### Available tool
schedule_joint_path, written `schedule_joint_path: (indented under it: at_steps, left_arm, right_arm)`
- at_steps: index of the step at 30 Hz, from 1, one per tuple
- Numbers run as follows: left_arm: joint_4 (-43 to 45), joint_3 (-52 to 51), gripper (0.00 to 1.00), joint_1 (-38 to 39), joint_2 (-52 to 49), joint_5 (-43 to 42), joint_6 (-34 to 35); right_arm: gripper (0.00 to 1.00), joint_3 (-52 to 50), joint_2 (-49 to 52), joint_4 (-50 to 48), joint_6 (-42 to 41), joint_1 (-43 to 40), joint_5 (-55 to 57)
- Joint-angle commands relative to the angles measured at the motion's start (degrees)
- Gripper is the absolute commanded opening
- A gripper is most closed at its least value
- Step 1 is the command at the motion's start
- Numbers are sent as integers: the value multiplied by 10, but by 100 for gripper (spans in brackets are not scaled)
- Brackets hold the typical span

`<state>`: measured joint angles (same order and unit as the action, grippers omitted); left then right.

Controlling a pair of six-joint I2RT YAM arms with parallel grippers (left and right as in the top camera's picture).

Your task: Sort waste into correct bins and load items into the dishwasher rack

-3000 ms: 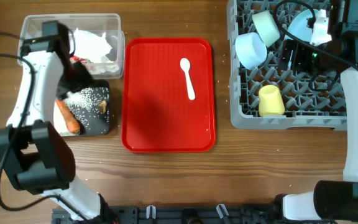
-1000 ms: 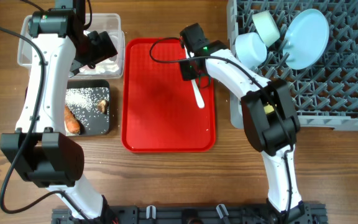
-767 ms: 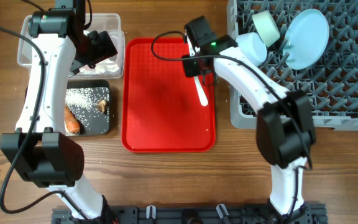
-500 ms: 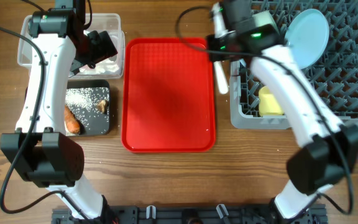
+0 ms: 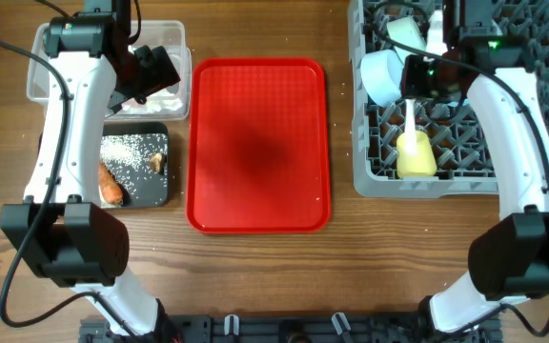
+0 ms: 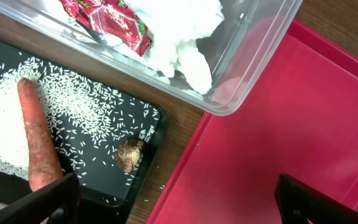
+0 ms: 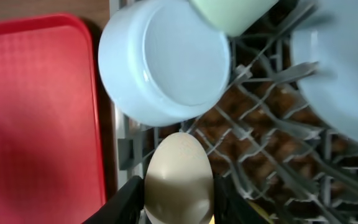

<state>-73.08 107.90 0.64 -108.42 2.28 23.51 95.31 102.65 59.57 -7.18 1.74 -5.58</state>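
My right gripper (image 7: 179,194) is shut on the white spoon (image 7: 179,177), holding it over the left side of the grey dishwasher rack (image 5: 503,143). The spoon (image 5: 410,119) hangs just above the yellow cup (image 5: 416,157). A pale blue bowl (image 7: 166,59), a greenish bowl (image 7: 229,12) and the pale blue plate (image 7: 344,74) stand in the rack. My left gripper (image 6: 179,211) is open, hovering by the clear tub (image 6: 253,56), which holds crumpled tissue (image 6: 179,31) and a red wrapper (image 6: 114,22). The black tray (image 6: 151,158) holds rice (image 6: 73,112), a carrot piece (image 6: 36,143) and a brown lump (image 6: 129,154).
The flat red serving tray (image 5: 255,143) lies bare between the bins and the rack. A few rice grains lie on the wood between the black tray and the red tray. My left arm reaches up along the table's left edge.
My right gripper has lifted the spoon off the red tray and carried it right, over the rack. The left arm has moved up and opened its gripper.
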Motion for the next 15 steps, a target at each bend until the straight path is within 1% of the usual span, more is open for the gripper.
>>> schedule_joint_path:
  at_steps: [1,3,5,6,8,10,11,13,15]
  left_arm:
    - [2,10,100,0,17,2,10]
    - [2,10,100,0,17,1,10]
    - [2,10,100,0,17,2,10]
    - [2,10,100,0,17,2,10]
    - [2,10,100,0,17,1,10]
    - [2,10,100,0,17,1,10]
    - [2,10,100,0,17,2,10]
    - [2,10,100,0,17,2,10]
    - [2,10,100,0,17,2,10]
  right_arm:
    - [36,-52,-8,-30,22,3,-50]
    - [36,-85,-8,-67,25,3,-73]
    - [37,-96,-8,-95,25,3,-93]
    - [40,-96,-8,-104,25,3,-98]
    - [60,-96,-8,-112,25,3,-98]
    - [70,-96,-8,-116,25,3,-98]
    - [73,-95,-9,-120,25,3,-109]
    - [74,-85,-15,-114,27,3,-147]
    - [79,-68,-60,-82,30,5,-160]
